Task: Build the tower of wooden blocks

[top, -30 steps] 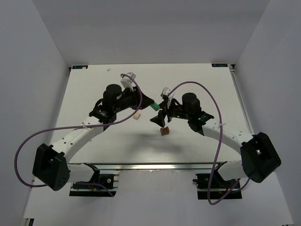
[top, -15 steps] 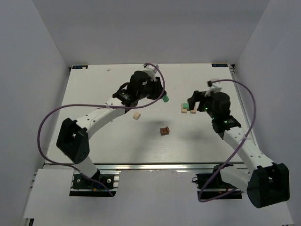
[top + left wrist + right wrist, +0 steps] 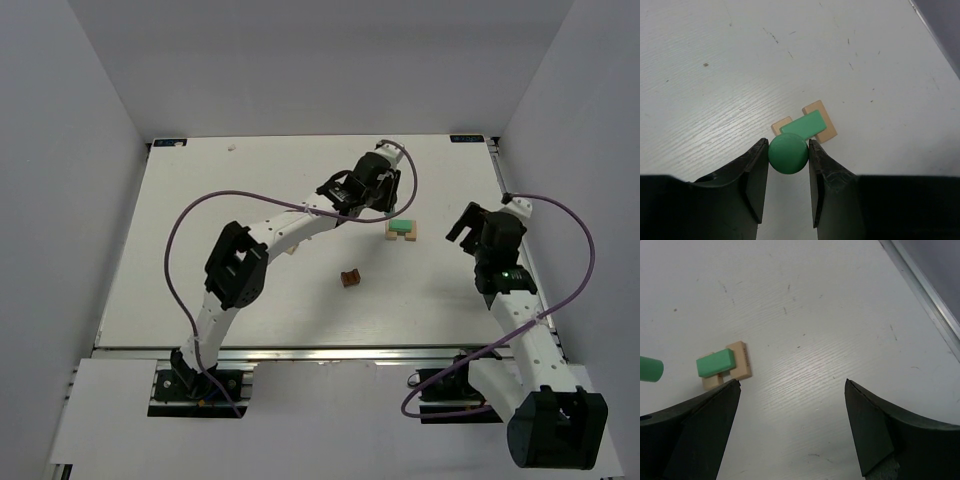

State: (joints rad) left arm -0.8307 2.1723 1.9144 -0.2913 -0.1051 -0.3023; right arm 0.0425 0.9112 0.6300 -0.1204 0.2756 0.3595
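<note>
Left wrist view shows the left hand (image 3: 788, 146) closed narrowly on a round mint green block (image 3: 788, 156), its end face showing between the fingers. Just beyond the fingertips, a flat mint green block (image 3: 804, 125) lies across two pale tan blocks (image 3: 823, 125) on the white surface (image 3: 715, 75). The right hand (image 3: 792, 384) stands wide with nothing between its fingers, and that stack lies ahead to its left. A dark brown notched block (image 3: 349, 278) sits well apart from both hands, nearer the arm bases.

Both arms reach forward.
Left gripper (image 3: 787, 150) fingers pinch a mint green block (image 3: 788, 155); right gripper (image 3: 792, 383) fingers stand wide apart.
</note>
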